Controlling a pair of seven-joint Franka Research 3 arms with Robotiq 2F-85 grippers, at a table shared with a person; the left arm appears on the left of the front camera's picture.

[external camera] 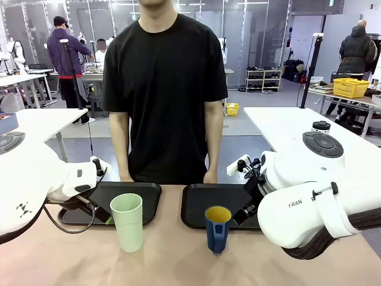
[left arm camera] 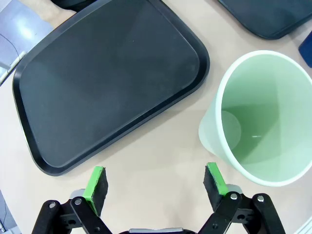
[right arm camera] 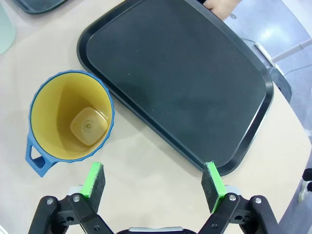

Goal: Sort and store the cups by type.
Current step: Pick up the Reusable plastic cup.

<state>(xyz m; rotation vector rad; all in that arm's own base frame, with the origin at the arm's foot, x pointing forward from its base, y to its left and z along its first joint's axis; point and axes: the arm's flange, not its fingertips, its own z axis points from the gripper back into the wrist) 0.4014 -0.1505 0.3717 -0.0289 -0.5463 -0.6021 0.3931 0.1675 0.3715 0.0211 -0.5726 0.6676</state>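
Front view first: where did my two cups stand?

— Your pale green tumbler (external camera: 127, 221) stood upright on the table (external camera: 178, 265), just in front of the left tray (external camera: 146, 193). Your blue cup (external camera: 218, 229) stood upright just in front of the right tray (external camera: 205, 208), its handle (right arm camera: 35, 158) turned toward the robot's side. Bare tabletop lay between the two cups.

And the grippers?

— Your left gripper (left arm camera: 156, 183) hung with its jaws wide and nothing between them, and the tumbler was just beside one pad. Your right gripper (right arm camera: 153, 183) was equally wide and empty, with the blue cup off to one side of it.

How would the cups handle?

— I judged both to be light, rigid and empty. The tumbler looked smooth and tapered, and tall enough to tip if you nudged its rim. A pinch over the rim, one pad inside and one outside, seemed your safest hold. The blue cup sat lower and steadier. Its handle looked too small a loop for a finger, so the wall away from the handle seemed the surer place.

What room did I have?

— Both trays were bare, each with a raised lip you had to lift over. The person's hands (external camera: 209, 177) rested at the table's far edge, behind the trays, so the near half of each tray was your freer ground.
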